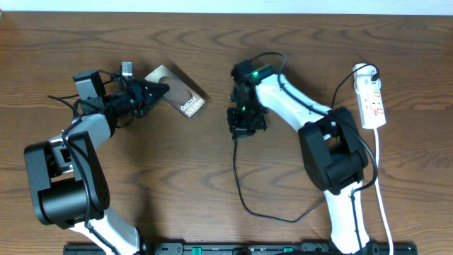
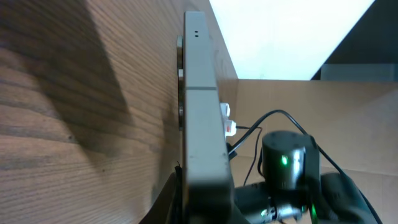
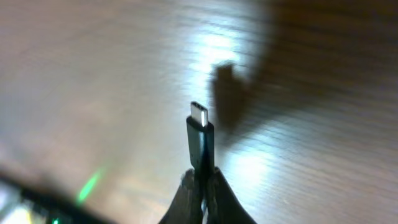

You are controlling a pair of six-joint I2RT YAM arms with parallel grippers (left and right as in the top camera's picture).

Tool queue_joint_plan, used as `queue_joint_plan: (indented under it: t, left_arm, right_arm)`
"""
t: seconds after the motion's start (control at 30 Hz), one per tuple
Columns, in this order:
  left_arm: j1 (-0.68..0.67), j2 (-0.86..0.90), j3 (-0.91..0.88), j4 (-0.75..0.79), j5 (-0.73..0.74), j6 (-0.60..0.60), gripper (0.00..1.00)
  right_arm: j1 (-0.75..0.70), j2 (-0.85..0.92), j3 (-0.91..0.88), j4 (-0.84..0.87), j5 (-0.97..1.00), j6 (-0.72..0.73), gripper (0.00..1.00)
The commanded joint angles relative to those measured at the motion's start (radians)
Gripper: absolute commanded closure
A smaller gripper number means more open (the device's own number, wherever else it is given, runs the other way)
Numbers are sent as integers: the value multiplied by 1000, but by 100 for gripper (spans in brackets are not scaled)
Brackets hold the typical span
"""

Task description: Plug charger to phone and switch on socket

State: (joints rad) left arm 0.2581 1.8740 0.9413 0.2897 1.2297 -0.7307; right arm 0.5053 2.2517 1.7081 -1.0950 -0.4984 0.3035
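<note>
Plug tip (image 3: 200, 127) of the charger stands straight out beyond the right fingers (image 3: 181, 202), which are pinched tight on its black body. Its long axis is in line with the fingers, metal end pointing away from them. The cable (image 1: 239, 180) trails back in a loop over the surface (image 1: 177, 170).

The phone (image 1: 177, 91) lies to the left-arm side of the right fingers, near but apart. The left fingers (image 1: 144, 95) clamp it by one long side. Its long axis runs slantwise across those fingers, labelled end toward the plug.

Next move, by judgement: align the plug to that axis, then close the gap. Port position cannot be confirmed.

The socket (image 1: 371, 99) sits well apart, on the far side of the right arm.
</note>
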Motion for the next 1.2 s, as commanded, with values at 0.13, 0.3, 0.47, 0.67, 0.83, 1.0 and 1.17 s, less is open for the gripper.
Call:
queue_joint_plan:
  t: [0.13, 0.3, 0.47, 0.67, 0.83, 1.0, 1.17]
  left_arm:
    - [1, -4, 17, 113, 149, 28, 93]
    - [-22, -1, 17, 197, 164, 36, 93]
    - [-75, 19, 17, 282, 173, 39, 93]
    - [-89, 35, 21, 297, 232, 37, 93]
    - [-73, 35, 21, 299, 237, -9, 93]
    - [-67, 35, 21, 300, 242, -141, 93]
    - [-67, 35, 34, 299, 296, -219, 93]
  right_arm:
    - [-106, 24, -3, -75, -524, -659, 99]
    - [-120, 24, -3, -158, -586, -840, 99]
    - [-117, 24, -3, -187, -617, -908, 99]
    - [-117, 24, -4, -241, -634, -1001, 99]
    - [-117, 24, -4, -233, -614, -1001, 99]
    - [-112, 25, -4, -222, -592, -1001, 99]
    - [-99, 25, -4, -213, -598, -1000, 99]
